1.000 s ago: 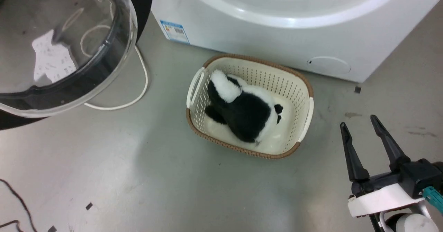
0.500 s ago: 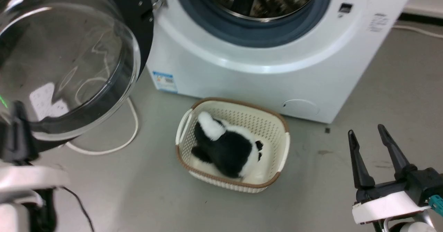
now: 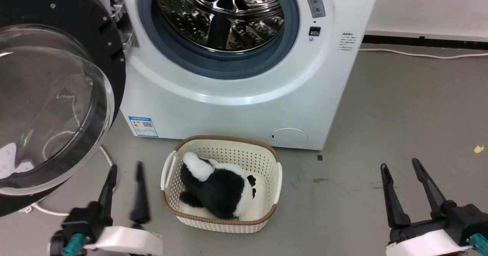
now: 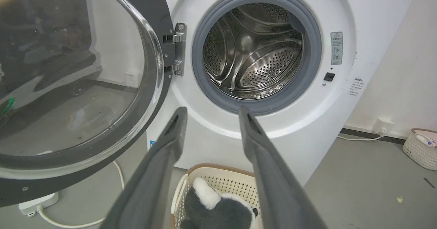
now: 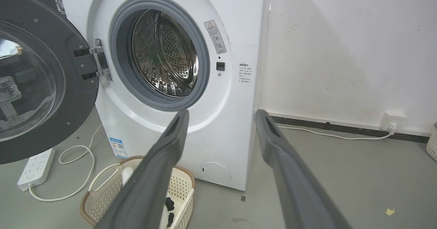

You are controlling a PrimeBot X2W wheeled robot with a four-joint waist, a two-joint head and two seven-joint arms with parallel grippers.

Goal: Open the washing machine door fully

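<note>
head camera has tilted up since the earlier frame, so the drum (image 3: pixel 225 15) shows now. left gripper (image 3: pixel 126 165) has come in at lower left, blurred. door (image 3: pixel 53 107) hangs swung out left of the machine (image 3: pixel 228 111); neither gripper touches it. both sets of jaws spread and empty, right gripper (image 3: pixel 398 163) idle. if it isn't at its stop, push the black rim back steadily and stay clear of the basket (image 3: pixel 228 138).

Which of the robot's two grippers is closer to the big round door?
Left. The left gripper is close by the open door's lower edge; the right gripper is far off, on the other side of the basket.
</note>
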